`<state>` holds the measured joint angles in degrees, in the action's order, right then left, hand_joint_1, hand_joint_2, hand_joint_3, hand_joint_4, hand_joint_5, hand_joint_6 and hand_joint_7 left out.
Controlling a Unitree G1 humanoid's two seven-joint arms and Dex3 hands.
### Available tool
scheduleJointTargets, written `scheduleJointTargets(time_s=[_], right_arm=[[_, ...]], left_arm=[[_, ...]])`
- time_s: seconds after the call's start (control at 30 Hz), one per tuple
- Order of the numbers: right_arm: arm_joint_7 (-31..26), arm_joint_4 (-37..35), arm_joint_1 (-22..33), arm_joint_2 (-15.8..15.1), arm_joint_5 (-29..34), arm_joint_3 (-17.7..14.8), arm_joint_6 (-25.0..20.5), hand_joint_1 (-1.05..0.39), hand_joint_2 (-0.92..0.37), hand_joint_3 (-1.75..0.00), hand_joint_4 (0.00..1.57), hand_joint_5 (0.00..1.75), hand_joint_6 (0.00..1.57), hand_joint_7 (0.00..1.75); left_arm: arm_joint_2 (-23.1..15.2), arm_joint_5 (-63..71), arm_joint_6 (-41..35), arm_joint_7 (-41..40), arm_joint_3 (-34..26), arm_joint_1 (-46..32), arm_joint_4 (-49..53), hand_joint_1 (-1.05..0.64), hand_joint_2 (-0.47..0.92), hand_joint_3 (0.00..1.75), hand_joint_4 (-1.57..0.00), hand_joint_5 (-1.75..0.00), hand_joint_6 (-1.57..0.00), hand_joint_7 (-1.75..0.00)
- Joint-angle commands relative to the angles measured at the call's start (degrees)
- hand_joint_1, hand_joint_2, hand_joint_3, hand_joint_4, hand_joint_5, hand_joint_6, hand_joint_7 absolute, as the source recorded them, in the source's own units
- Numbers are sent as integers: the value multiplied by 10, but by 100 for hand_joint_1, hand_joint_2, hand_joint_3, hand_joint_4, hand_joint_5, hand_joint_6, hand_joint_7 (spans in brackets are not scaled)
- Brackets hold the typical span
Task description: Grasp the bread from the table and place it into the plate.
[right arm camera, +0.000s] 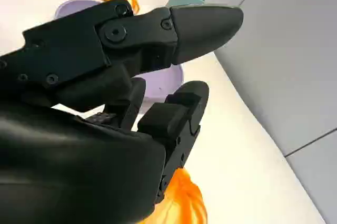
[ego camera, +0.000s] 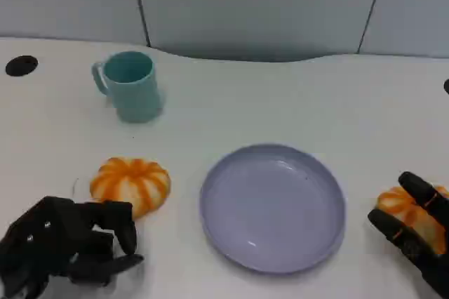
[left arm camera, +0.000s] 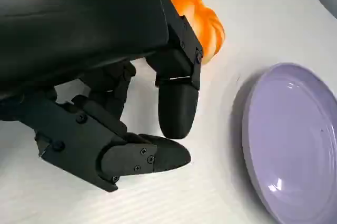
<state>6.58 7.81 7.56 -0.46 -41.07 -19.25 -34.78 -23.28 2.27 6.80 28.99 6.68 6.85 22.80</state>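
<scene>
Looking down from the head camera, the plate (ego camera: 272, 207) sits dead centre with nothing on it, so the task hasn't got anywhere yet. There are actually two orange striped breads on the table (ego camera: 316, 102): one bread (ego camera: 131, 183) to the left of the plate, and a second bread (ego camera: 410, 216) off to the right near the table edge.

Left hand (ego camera: 66, 243) is parked just beside the left bread, on the near side. Fingers are curled a bit but spread, with nothing between them, so I'd call it empty and released. In the left wrist view the fingertips (left arm camera: 178, 109) hang close over the table with the bread right behind them, maybe just brushing it, hard to say. My guess is it's lined up like that for a scoop or wrap from the near side, since a rounded, soft-looking bun is easier to cup than to pinch.

Right hand (ego camera: 421, 232) is over the other bread, fingers draped across its near part. The right wrist view has the bread tucked under the palm. Whether it's really gripping or just resting on top, I honestly can't tell from these shots.

Plate being between the two breads makes sense: short hop inward from either side. Only other stuff is a teal mug (ego camera: 130, 85) further back on the left, well away from everything, so it shouldn't get in the way. Main risk I see is squashing the bread or nudging it away.
</scene>
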Motion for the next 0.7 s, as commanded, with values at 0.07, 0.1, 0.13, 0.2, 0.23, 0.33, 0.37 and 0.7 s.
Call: scheduleJointTargets(time_s=[0.07, 0.1, 0.13, 0.2, 0.23, 0.33, 0.37, 0.7], right_arm=[[-2, 0, -3, -6, -3, -8, 1, -36, -92, -25, 55, 76, 83, 4], [-2, 0, -3, -7, -2, -7, 1, -36, -92, -25, 55, 76, 83, 4], [-2, 0, -3, -6, -2, -7, 1, -36, -92, -26, 55, 76, 83, 4], [-4, 2, -3, -5, -1, -6, 1, -36, -92, -26, 55, 76, 83, 4], [-6, 3, -2, -4, 0, -6, 1, -36, -92, -26, 55, 76, 83, 4], [-11, 7, -1, -1, 2, -3, 1, -37, -92, -24, 56, 77, 84, 4], [-8, 5, -1, -1, 1, -3, 3, -36, -92, -24, 55, 77, 84, 4], [-20, 14, -3, 4, 7, 6, 2, -36, -92, -31, 54, 78, 80, 2]], left_arm=[[-4, 5, -5, 13, 7, -13, 11, -43, 61, 61, -74, -175, -62, -175], [-4, 5, -7, 13, 6, -13, 12, -43, 61, 61, -74, -175, -62, -175], [-2, 3, -7, 11, 4, -13, 12, -43, 61, 61, -74, -175, -62, -175], [5, -7, 6, 5, -5, -18, 13, -42, 60, 60, -76, -175, -63, -175], [10, -14, 17, -1, -12, -22, 13, -42, 60, 60, -78, -175, -64, -175], [28, 1, 127, -62, -32, -42, 13, -38, 60, 62, -83, -175, -66, -175], [36, 12, 201, -92, -40, -44, 26, -38, 61, 62, -84, -175, -65, -175], [-13, 398, 434, -492, -74, -5, -20, -30, 81, 38, -81, -175, -54, -175]])
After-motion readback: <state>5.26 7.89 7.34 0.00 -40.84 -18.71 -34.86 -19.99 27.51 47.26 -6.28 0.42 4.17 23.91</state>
